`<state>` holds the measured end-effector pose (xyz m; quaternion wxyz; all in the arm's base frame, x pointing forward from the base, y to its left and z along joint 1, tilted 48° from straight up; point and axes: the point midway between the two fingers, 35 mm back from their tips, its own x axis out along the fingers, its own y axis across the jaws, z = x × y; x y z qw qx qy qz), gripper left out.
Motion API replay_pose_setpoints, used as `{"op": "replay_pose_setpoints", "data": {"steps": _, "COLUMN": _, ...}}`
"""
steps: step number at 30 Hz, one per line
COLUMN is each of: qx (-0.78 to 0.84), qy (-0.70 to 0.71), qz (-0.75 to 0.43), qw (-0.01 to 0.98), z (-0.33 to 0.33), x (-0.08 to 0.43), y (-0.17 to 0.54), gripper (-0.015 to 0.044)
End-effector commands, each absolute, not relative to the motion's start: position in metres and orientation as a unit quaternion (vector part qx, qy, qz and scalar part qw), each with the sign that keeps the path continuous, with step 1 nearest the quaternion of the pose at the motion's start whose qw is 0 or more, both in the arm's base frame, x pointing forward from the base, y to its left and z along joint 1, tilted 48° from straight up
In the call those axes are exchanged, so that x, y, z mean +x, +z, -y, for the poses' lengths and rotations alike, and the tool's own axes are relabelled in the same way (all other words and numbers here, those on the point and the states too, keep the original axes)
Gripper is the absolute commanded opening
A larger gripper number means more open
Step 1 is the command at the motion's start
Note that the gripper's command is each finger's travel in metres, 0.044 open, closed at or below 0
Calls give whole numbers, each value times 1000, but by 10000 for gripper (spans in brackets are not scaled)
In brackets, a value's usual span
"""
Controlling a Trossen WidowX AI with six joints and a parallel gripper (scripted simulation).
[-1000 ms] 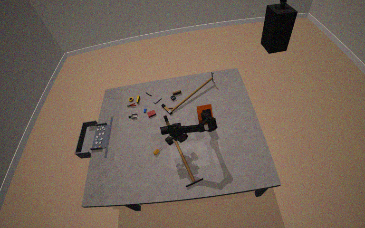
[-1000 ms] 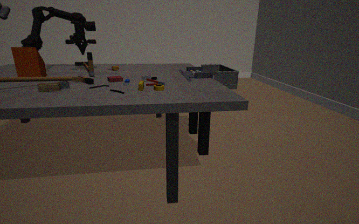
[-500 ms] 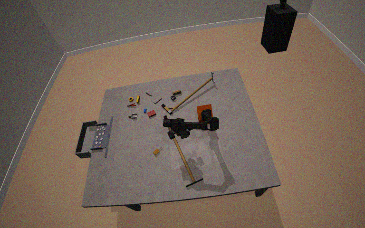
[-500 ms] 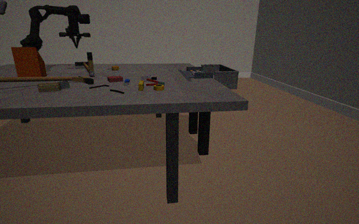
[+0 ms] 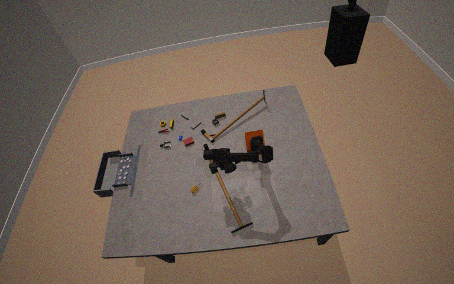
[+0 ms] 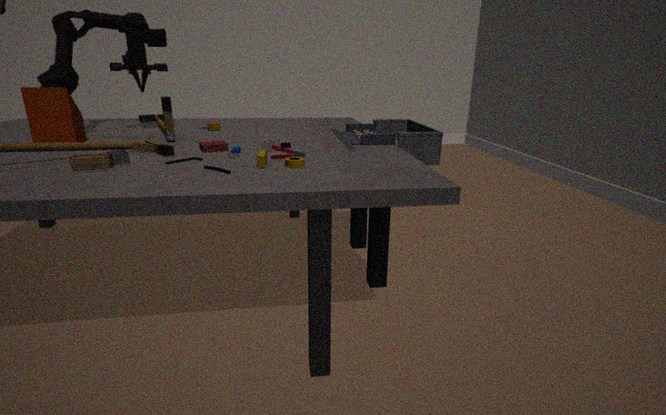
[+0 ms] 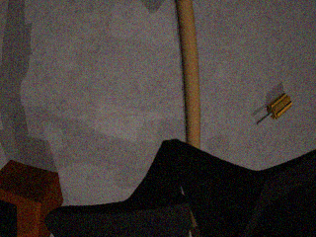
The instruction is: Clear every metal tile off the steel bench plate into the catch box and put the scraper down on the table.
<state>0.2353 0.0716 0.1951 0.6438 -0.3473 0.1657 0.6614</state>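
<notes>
The steel bench plate (image 5: 133,167) (image 6: 345,137) lies at the table's far left edge in the top view, with several small pale metal tiles (image 5: 125,166) on it. The dark catch box (image 5: 99,176) (image 6: 420,146) adjoins its outer end. The long scraper (image 5: 229,198) (image 6: 167,122) (image 7: 192,79) has a wooden handle and a flat black blade near the front edge; its dark butt end is raised. My gripper (image 6: 141,89) (image 7: 170,146) is shut and empty, above the table near the handle and not touching it. Its fingertips are hidden in the top view.
A second wooden-handled tool (image 5: 239,117) (image 6: 38,145) with a rake-like head lies toward the back. An orange block (image 5: 250,136) (image 6: 49,116) (image 7: 37,185) is near my base. A red box (image 5: 188,141) (image 6: 213,146), small tools and a yellow-handled item (image 5: 194,189) (image 7: 280,106) lie around.
</notes>
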Motion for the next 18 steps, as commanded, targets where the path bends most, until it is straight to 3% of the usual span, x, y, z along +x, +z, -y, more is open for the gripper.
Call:
{"op": "replay_pose_setpoints", "data": {"steps": 1, "qx": -348, "qy": 663, "qz": -170, "qw": 641, "z": -77, "x": 236, "y": 188, "gripper": 0}}
{"op": "replay_pose_setpoints", "data": {"steps": 18, "qx": -353, "qy": 661, "qz": -174, "qw": 639, "z": -104, "x": 245, "y": 159, "gripper": 0}}
